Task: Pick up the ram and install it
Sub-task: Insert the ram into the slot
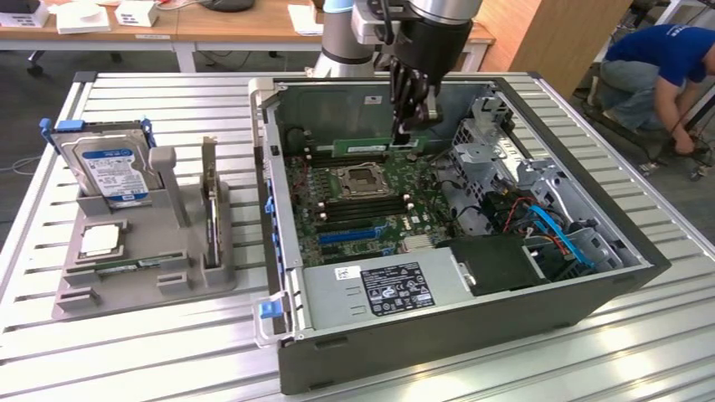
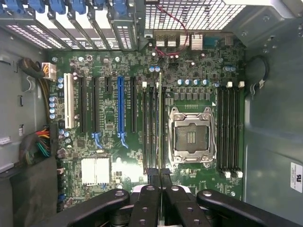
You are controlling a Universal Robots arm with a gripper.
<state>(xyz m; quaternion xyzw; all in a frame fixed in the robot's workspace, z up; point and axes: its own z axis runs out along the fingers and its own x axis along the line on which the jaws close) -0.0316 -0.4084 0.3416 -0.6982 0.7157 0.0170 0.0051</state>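
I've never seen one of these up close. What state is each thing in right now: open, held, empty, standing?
ram: held on edge, up above the memory slots; not seated.
fingers: closed on the ram.
computer case: lying on its side, side panel off.
processor socket: empty.
hard drive: standing upright in the grey holder.
processor chip: lying flat in the holder.

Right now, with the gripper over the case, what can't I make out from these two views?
- The ram's chips and sticker print: edge-on in the wrist view, too small in the exterior view.
- Hard drive label text: too small, exterior view.
- The person: cut off by the exterior view's right edge.
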